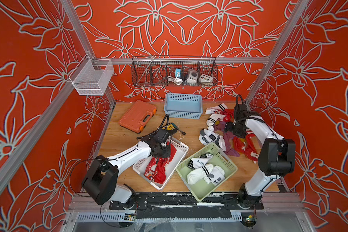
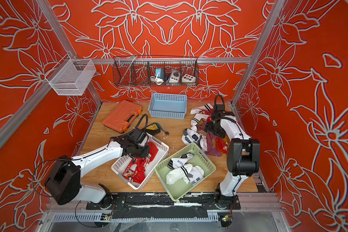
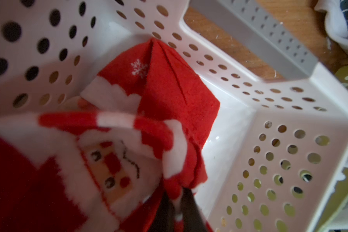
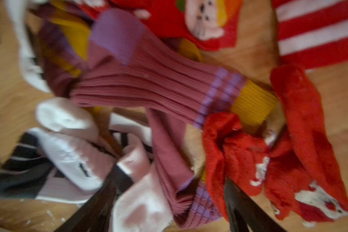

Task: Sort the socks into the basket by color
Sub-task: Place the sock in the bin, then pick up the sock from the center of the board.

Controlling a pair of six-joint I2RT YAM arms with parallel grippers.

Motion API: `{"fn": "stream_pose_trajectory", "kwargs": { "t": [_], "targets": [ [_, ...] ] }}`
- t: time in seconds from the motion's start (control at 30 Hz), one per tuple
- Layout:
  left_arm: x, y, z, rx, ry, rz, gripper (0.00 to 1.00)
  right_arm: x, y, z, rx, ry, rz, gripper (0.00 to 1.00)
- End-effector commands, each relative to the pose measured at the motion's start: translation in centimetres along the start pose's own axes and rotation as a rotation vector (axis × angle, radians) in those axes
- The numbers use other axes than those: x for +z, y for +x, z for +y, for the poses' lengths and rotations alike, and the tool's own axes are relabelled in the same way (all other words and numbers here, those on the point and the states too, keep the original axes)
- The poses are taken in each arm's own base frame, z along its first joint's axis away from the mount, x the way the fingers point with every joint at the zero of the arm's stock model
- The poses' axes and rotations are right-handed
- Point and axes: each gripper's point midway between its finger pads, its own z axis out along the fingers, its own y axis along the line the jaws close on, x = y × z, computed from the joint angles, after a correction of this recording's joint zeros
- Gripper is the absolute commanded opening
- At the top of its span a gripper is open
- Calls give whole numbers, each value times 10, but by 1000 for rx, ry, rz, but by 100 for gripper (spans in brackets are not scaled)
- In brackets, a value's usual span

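- Over your white basket (image 1: 179, 143), left gripper (image 3: 177, 209) pinched a red sock (image 3: 155, 136); other reds (image 1: 157, 170) lay inside.
- Green basket (image 1: 227, 155) held whites (image 1: 203, 170).
- Blue basket (image 1: 183, 113) stood empty; right gripper (image 4: 172, 176) gaped over your mixed pile (image 1: 227, 138).

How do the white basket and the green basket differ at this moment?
Contents: the white basket holds red socks; the green basket holds white socks. Arm: the left gripper is down in the white basket, pinching a red-and-white sock; no gripper is at the green basket. Shared: both are perforated plastic baskets, set askew near the table's front edge.
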Motion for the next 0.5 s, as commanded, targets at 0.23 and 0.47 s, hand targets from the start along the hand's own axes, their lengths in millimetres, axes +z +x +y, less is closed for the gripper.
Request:
{"fn": "stream_pose_trajectory", "kwargs": {
  "t": [0.23,0.47],
  "targets": [
    [-38,-20,-16,8,82,-125,65,39,30,-58,80,227,75,83],
    [-95,-42,-26,46,134,-293,68,39,23,-52,90,187,50,15]
  ]
}}
